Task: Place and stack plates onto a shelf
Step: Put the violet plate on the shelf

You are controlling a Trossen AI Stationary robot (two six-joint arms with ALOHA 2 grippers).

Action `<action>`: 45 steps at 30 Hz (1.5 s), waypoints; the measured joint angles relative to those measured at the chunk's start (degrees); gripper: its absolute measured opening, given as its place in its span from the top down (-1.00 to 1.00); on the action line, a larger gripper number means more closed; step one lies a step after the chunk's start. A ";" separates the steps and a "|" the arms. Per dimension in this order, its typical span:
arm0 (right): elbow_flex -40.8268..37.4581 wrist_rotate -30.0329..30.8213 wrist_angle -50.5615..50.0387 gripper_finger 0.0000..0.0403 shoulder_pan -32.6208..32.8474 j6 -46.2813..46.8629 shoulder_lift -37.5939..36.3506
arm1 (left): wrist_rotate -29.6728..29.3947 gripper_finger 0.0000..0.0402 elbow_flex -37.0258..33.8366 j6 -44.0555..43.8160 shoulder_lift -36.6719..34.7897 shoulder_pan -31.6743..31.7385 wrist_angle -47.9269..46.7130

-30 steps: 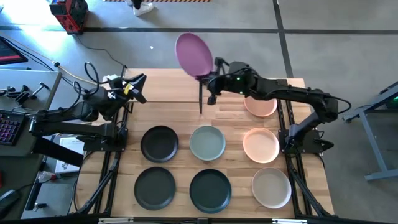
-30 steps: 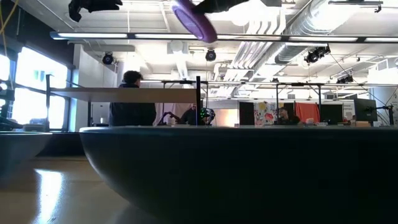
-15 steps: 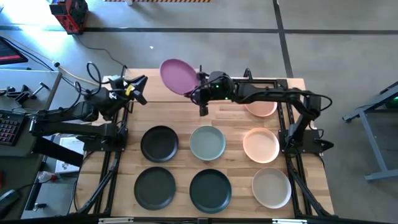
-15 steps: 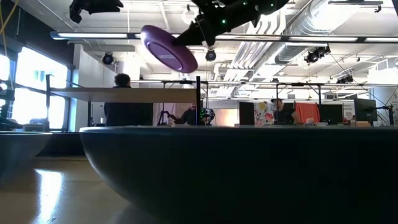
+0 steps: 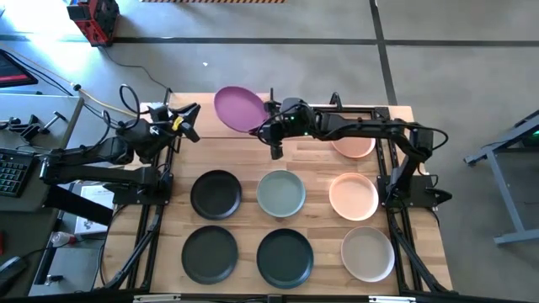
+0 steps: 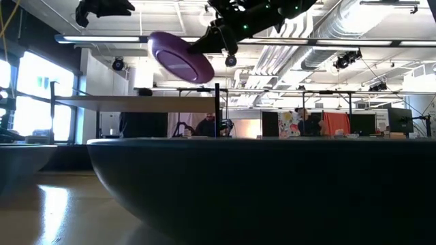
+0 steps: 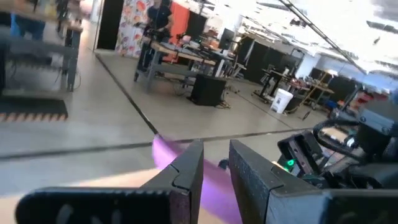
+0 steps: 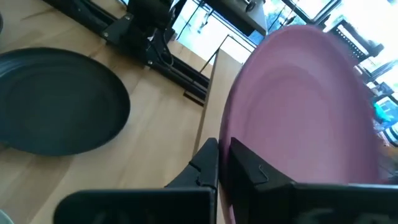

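Observation:
My right gripper (image 5: 261, 127) is shut on a purple plate (image 5: 239, 108) and holds it in the air over the light-wood shelf (image 6: 136, 103), close to the shelf's black post (image 6: 216, 112). The low view shows the plate (image 6: 180, 57) tilted above the panel. At the shelf's left end my left gripper (image 5: 187, 120) hangs level and open, holding nothing; in the left wrist view its fingers (image 7: 186, 171) face the purple plate. Several more plates rest flat on the tabletop: black (image 5: 216, 194), sage green (image 5: 280, 193), peach (image 5: 352, 196), dark grey (image 5: 210, 253). My right gripper pinches the purple plate's rim (image 8: 239, 140) between its two fingers, one on the upper face and one outside the rim. The fingers reach in from the table's right, slanting a little downward. The plate is lifted clear of the shelf and tilted, its free side toward the table's left.
A dark plate (image 5: 285, 257) and a beige one (image 5: 367, 252) sit in the near row. Another peach plate (image 5: 354, 145) lies under my right arm at the far right. Both arms' black frames run along the table's left and right edges.
My right gripper has come down and toward the table's left with the purple plate, most of it in the first half second. The plate has tipped a little flatter and now hangs over the shelf.

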 joint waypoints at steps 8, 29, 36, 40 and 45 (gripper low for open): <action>0.00 1.71 -0.92 1.00 1.65 -1.30 -0.02 | 0.57 0.68 -0.02 -19.01 2.90 3.86 -11.44; 0.00 15.98 -10.19 1.00 5.58 -8.86 -0.09 | 41.80 0.68 13.08 -25.84 17.03 26.74 -25.30; 0.00 16.19 -10.99 1.00 5.57 -8.35 -0.11 | 44.21 0.68 18.53 -22.84 21.67 29.95 -28.96; 0.00 17.39 -11.00 1.00 5.57 -8.34 -0.11 | 44.30 0.68 19.10 -22.00 23.94 30.71 -30.93; 0.00 18.01 -11.10 1.00 5.57 -8.34 -0.11 | 44.40 0.68 19.10 -21.16 26.64 30.70 -31.17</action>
